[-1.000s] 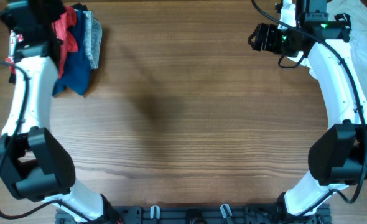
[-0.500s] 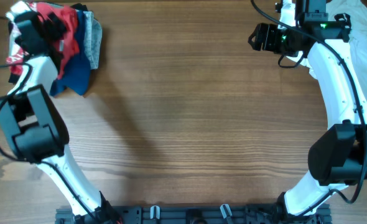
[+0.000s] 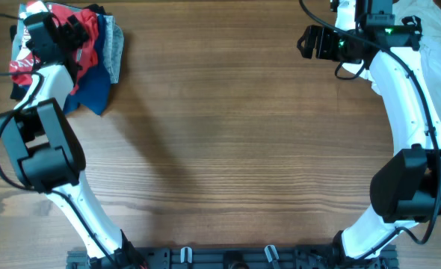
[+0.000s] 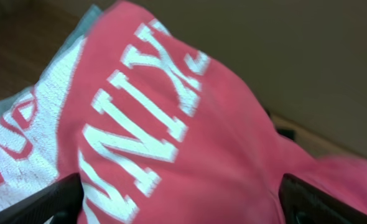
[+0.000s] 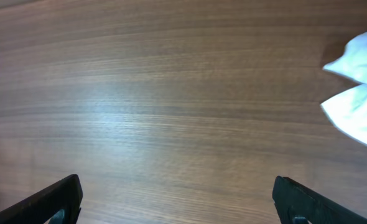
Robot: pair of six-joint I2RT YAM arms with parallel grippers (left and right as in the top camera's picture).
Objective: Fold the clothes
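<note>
Hovering my left hand [image 4: 183, 202], fingers apart, over the red T-shirt [image 4: 171, 124], I judged pickup next: lower and pinch.

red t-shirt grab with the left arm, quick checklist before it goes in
1. Left gripper open: ok, its fingers stand wide apart.
2. Red T-shirt lined up under it: ok, the lettered fabric fills the gap between the fingers.
3. Fingers touching the shirt: cannot tell.
4. Shirt free of other clothes: not ok, it lies bunched on a blue garment and a grey garment.
5. Right gripper empty: ok, open over the bare table.
6. White garment clear of the right fingers: ok, it lies off to one side.
</note>
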